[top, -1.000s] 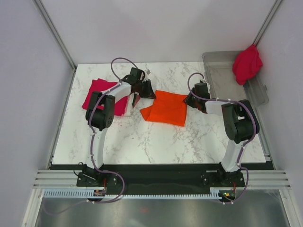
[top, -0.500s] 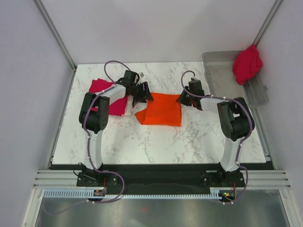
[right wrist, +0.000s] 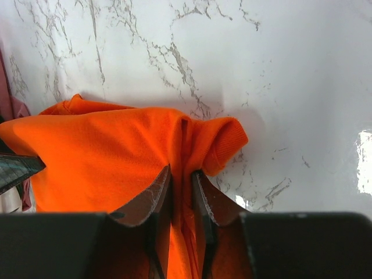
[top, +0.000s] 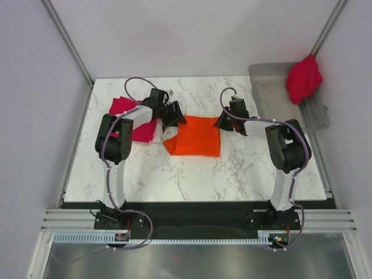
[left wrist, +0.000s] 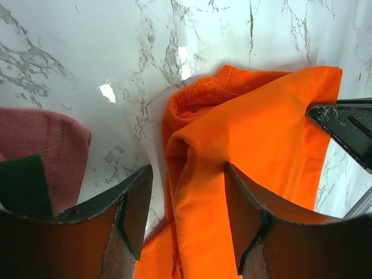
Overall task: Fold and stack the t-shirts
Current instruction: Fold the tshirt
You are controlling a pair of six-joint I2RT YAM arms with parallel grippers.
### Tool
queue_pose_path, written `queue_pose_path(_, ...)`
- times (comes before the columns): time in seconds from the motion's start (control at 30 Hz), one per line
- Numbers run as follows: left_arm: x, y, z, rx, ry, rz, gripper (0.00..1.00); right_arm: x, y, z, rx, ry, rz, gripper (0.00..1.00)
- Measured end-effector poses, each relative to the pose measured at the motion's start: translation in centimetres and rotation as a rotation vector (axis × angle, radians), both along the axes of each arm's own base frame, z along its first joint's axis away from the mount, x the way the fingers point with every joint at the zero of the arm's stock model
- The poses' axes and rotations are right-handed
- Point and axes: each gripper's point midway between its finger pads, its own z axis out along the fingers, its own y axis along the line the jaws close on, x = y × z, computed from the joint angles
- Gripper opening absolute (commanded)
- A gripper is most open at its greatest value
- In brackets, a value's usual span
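Observation:
The bright orange t-shirt [top: 195,138] lies folded in the middle of the table. My left gripper [top: 174,116] is at its far left corner; in the left wrist view [left wrist: 189,218] the jaws stand open astride a raised fold of the orange t-shirt [left wrist: 256,133]. My right gripper [top: 224,122] is at the far right corner, and in the right wrist view [right wrist: 181,192] it is shut on a fold of the orange t-shirt [right wrist: 110,151]. Crimson t-shirts [top: 123,110] lie stacked at the left, a pale one [top: 156,133] showing at their edge. Another crimson t-shirt [top: 303,78] hangs on the bin.
The clear grey plastic bin [top: 278,96] stands at the far right of the table. A pink cloth edge [left wrist: 43,145] shows at the left of the left wrist view. Bare marble [top: 192,174] lies in front of the orange t-shirt.
Both grippers have moved left, dragging the orange t-shirt leftward toward the crimson stack. The shirt now lies squarer.

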Motion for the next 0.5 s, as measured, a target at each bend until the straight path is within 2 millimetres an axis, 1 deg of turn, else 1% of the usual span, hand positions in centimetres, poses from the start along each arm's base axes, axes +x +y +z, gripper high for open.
queue_pose_path(0.03,0.02,-0.02,0.01,-0.002,-0.003,0.001,0.58,0.0,0.0,0.0,-0.001,0.0,0.001,0.26)
queue_pose_path(0.07,0.07,-0.04,0.06,-0.005,-0.004,0.003,0.5,0.0,0.0,0.0,-0.001,0.0,0.001,0.26)
queue_pose_path(0.2,0.09,-0.01,0.05,-0.007,-0.001,0.006,0.35,-0.02,0.04,0.01,0.0,-0.001,0.004,0.26)
queue_pose_path(0.23,0.1,-0.03,0.06,-0.008,-0.001,0.007,0.28,-0.04,0.07,0.02,0.001,0.0,0.006,0.26)
queue_pose_path(0.3,0.09,-0.06,0.04,-0.01,0.0,0.007,0.18,-0.08,0.11,-0.04,0.001,0.0,0.01,0.24)
queue_pose_path(0.33,0.09,-0.08,0.0,-0.011,0.002,0.008,0.03,-0.07,0.12,-0.07,0.001,0.001,0.011,0.22)
queue_pose_path(0.43,0.08,-0.11,-0.09,-0.013,0.004,0.008,0.02,-0.06,0.24,-0.27,0.002,0.004,0.016,0.15)
queue_pose_path(0.5,0.08,-0.1,-0.1,-0.013,0.005,0.008,0.02,-0.01,0.3,-0.25,0.0,0.002,0.022,0.0)
